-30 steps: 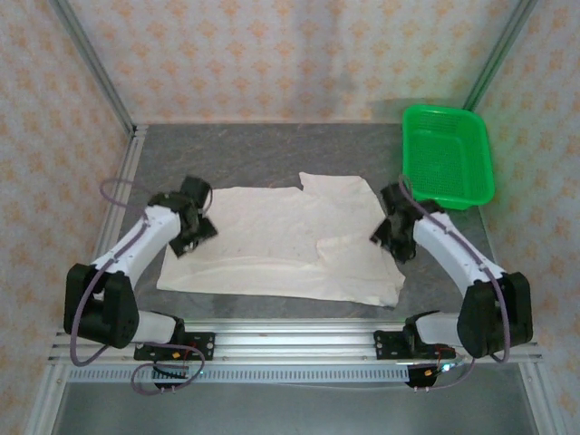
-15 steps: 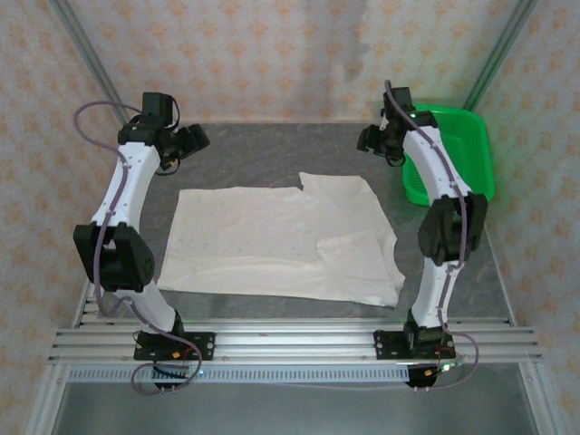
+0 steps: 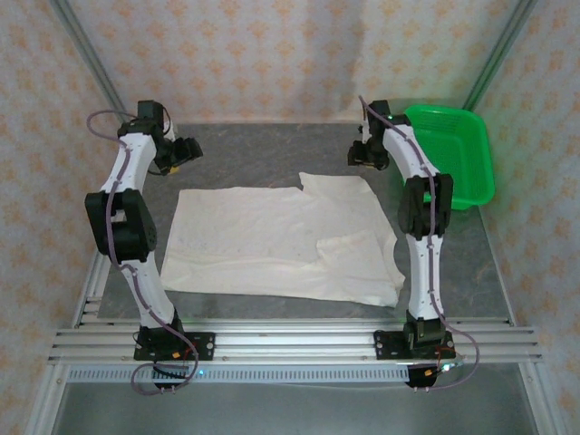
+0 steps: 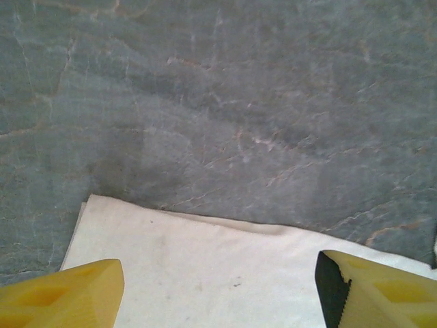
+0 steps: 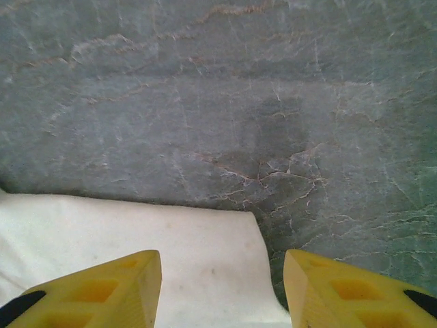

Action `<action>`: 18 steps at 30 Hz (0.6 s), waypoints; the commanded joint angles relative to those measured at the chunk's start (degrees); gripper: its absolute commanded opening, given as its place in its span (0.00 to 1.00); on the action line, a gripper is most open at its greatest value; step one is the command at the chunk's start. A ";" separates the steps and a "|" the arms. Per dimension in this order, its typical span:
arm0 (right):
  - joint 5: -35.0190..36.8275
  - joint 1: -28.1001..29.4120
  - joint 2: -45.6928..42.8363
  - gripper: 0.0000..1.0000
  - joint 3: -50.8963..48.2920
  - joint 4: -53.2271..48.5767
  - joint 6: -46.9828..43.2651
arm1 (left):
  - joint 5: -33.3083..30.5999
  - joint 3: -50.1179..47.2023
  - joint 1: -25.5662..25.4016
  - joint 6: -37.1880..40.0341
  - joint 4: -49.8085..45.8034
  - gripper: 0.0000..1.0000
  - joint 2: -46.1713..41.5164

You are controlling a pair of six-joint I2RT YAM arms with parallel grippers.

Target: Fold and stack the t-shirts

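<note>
The left arm (image 3: 127,172) and right arm (image 3: 415,159) have smooth white links joined by bulky black joints. Thin grey-purple cables (image 3: 104,114) loop alongside, above black bases (image 3: 172,345). The fingers (image 4: 68,301) are chunky yellow plastic with recessed pockets; one carries a black toothed pad (image 4: 326,290).

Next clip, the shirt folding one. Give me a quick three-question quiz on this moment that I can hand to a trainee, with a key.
1. True or false: the t-shirt lies inside the green basket.
2. Where on the table does the green basket stand? A) near left corner B) far right corner C) middle
3. What do the left gripper and the right gripper hold?

Key:
1. False; it lies spread out on the table.
2. B.
3. Nothing; both sets of jaws stand open and empty, each above a far corner of the t-shirt.
</note>
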 commanded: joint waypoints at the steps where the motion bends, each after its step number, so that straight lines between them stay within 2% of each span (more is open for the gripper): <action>1: 0.21 0.27 2.13 0.50 2.10 -2.10 -1.26 | -1.04 0.01 0.62 2.28 -2.78 0.75 0.58; 8: 1.75 0.73 4.59 0.50 2.01 -1.92 -1.16 | -2.29 -1.95 1.59 1.67 -2.47 0.73 1.94; 18: 2.53 1.16 6.70 0.43 0.58 -0.01 0.45 | -4.29 -7.10 2.87 0.68 -0.98 0.70 1.20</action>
